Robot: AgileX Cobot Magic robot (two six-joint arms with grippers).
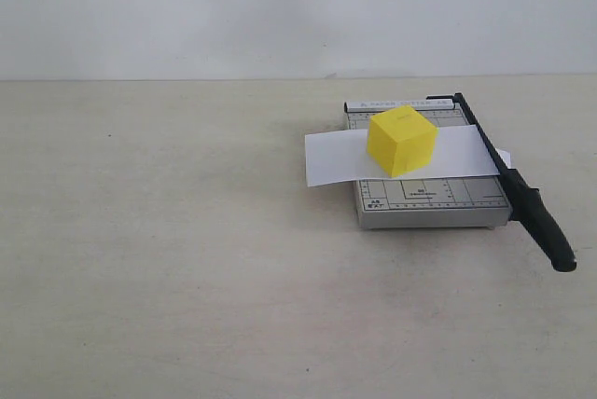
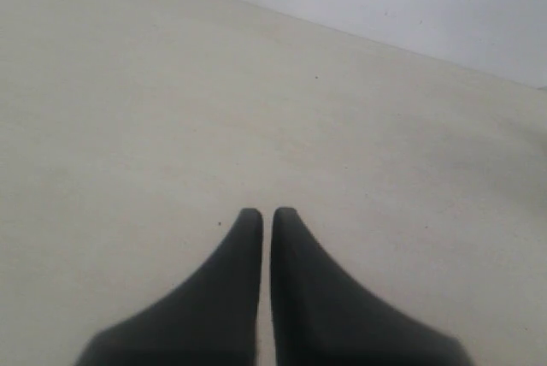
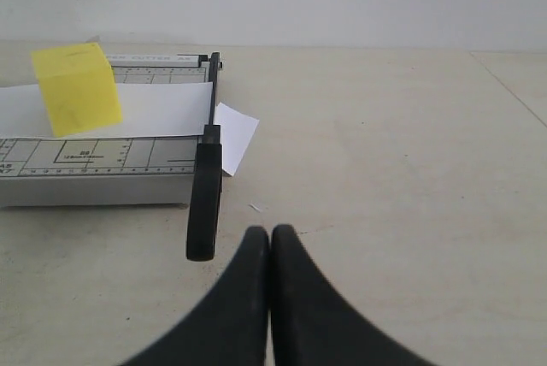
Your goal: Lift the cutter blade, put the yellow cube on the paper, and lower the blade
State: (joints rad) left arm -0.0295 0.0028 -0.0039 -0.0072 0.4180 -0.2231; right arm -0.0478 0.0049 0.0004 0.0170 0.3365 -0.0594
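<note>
Exterior view count: one cutter blade [image 1: 505, 171] lying flat along one grey board [image 1: 429, 203], one yellow cube [image 1: 402, 141] resting on one paper [image 1: 336, 158]; probably just press the handle end fully home, left gripper [image 2: 266, 212] and right gripper [image 3: 271, 231] both closed, empty.

The left gripper [image 2: 259, 212] and the right gripper [image 3: 270, 229] each have two matte black fingers [image 2: 316, 306], broad at the base, curving inward to narrow, rounded tips.
</note>
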